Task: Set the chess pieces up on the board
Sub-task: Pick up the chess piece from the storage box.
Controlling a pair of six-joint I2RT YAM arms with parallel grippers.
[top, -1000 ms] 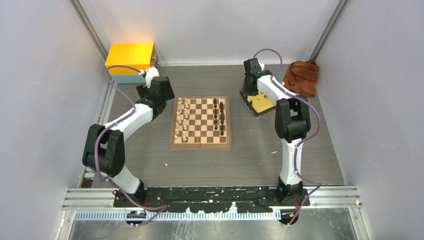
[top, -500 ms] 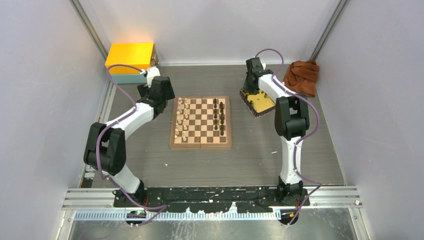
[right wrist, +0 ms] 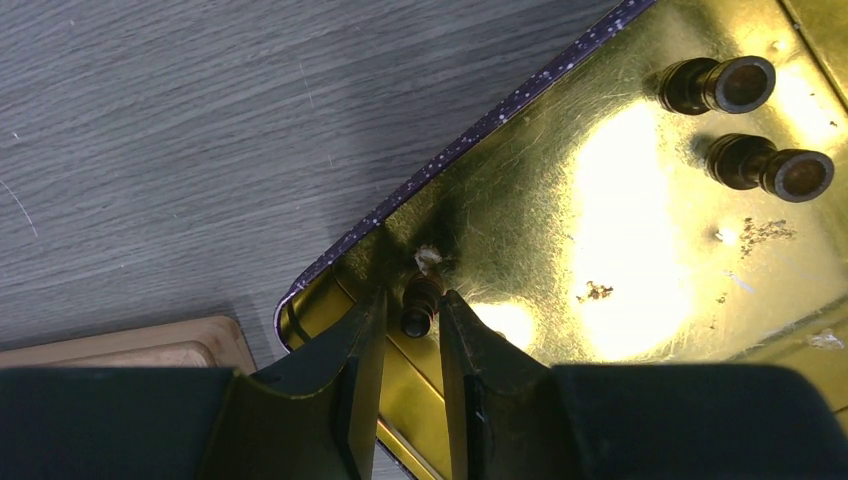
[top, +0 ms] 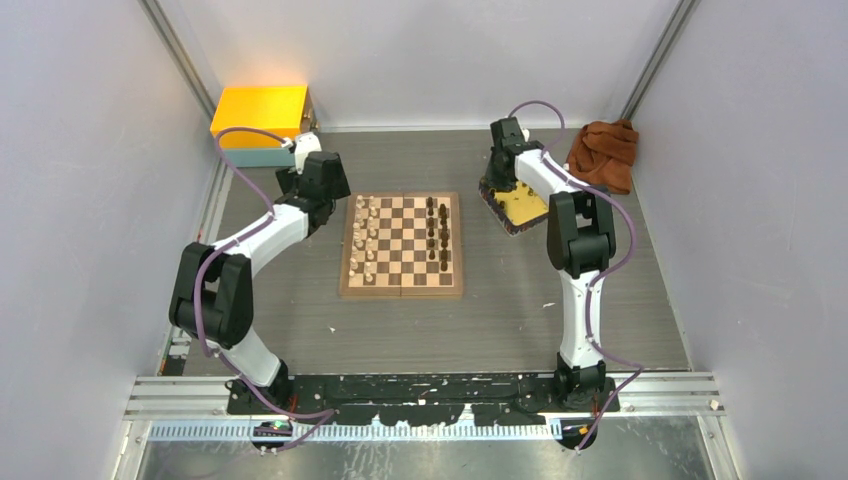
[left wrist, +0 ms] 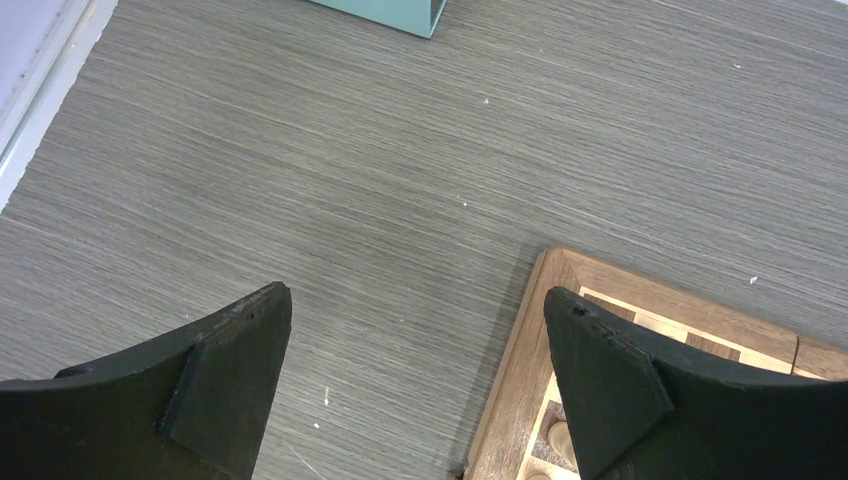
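Note:
The board [top: 402,291] lies mid-table with several cream chess pieces [top: 365,240] on its left side and dark ones [top: 437,235] on its right. My right gripper [top: 500,182] reaches down into the yellow tray [top: 522,208]. In the right wrist view its jaws [right wrist: 412,310] are partly open around a small dark chess piece [right wrist: 420,300] at the tray's corner [right wrist: 620,250]. Two more dark pieces [right wrist: 715,85] [right wrist: 770,168] lie in the tray. My left gripper [top: 318,185] is open and empty [left wrist: 415,310] above the table by the board's far left corner [left wrist: 520,370].
A yellow box on a teal base [top: 260,112] stands at the back left, and its teal edge [left wrist: 385,10] shows in the left wrist view. A brown cloth [top: 605,152] lies at the back right. Grey walls close in both sides.
My right arm has shifted slightly left and settled at the tray's far-left end. My left arm has barely moved.

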